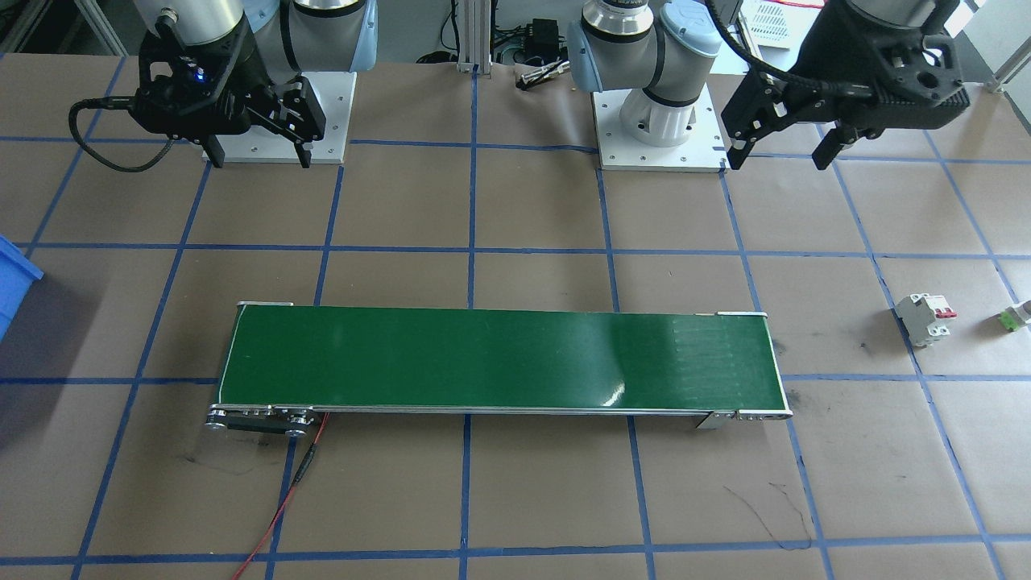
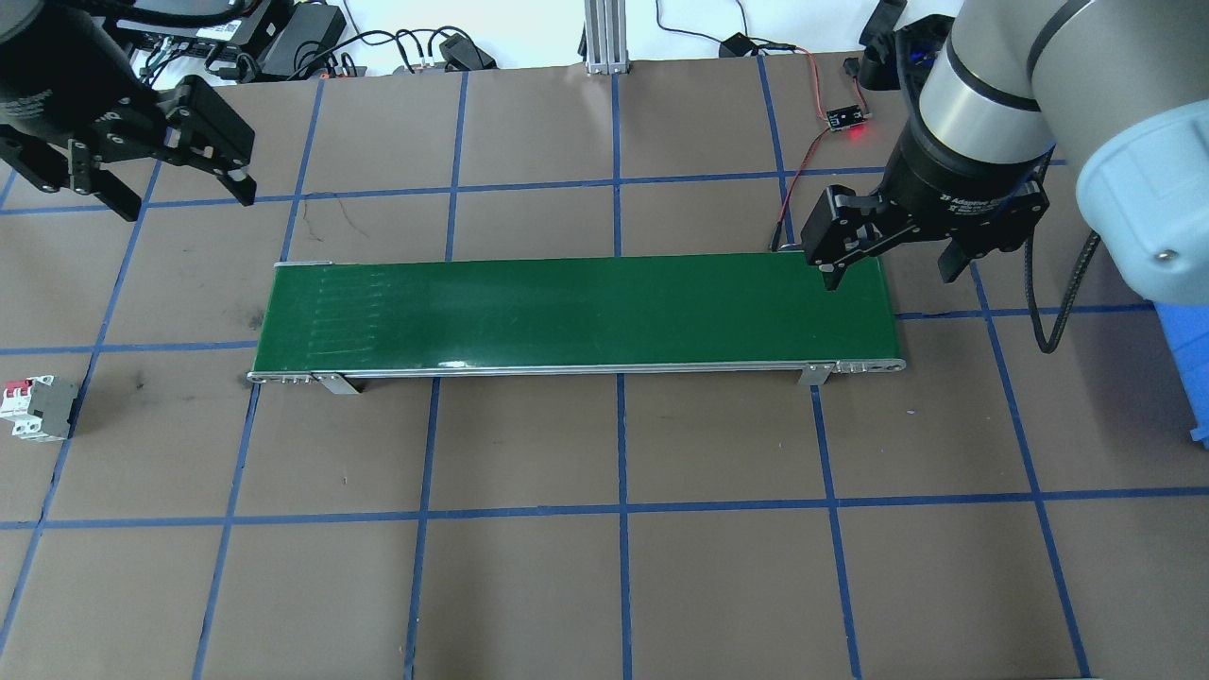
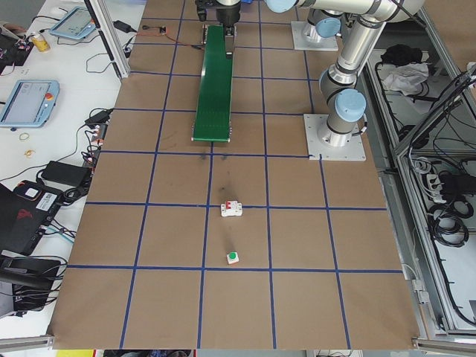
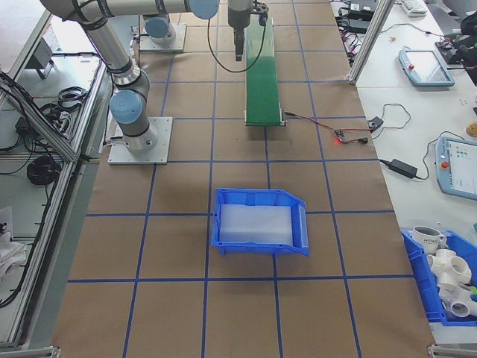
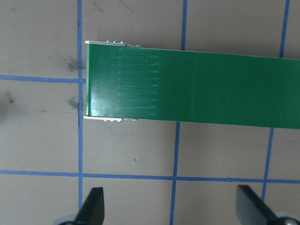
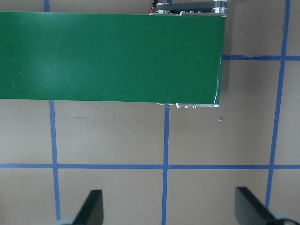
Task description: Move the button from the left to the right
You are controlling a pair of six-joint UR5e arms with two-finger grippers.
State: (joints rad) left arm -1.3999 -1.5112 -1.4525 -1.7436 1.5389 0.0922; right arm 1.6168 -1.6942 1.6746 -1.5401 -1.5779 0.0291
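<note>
My left gripper (image 1: pixel 780 148) is spread wide, holding nothing, hovering off the conveyor belt's (image 1: pixel 499 360) left end; right gripper (image 2: pixel 886 268) likewise empty and splayed over the belt's other end. The button (image 1: pixel 1016 316) lies on the table beyond the belt's left end, just past the circuit breaker (image 1: pixel 926 317). Risks, I'd say: grabbing the breaker instead, or the small button tipping away as I close.

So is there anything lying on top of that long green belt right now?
No, the green belt carries nothing. The right gripper hangs open above one end. The button sits on the table beyond the other end, past the circuit breaker. What lies under the belt is hidden.
</note>
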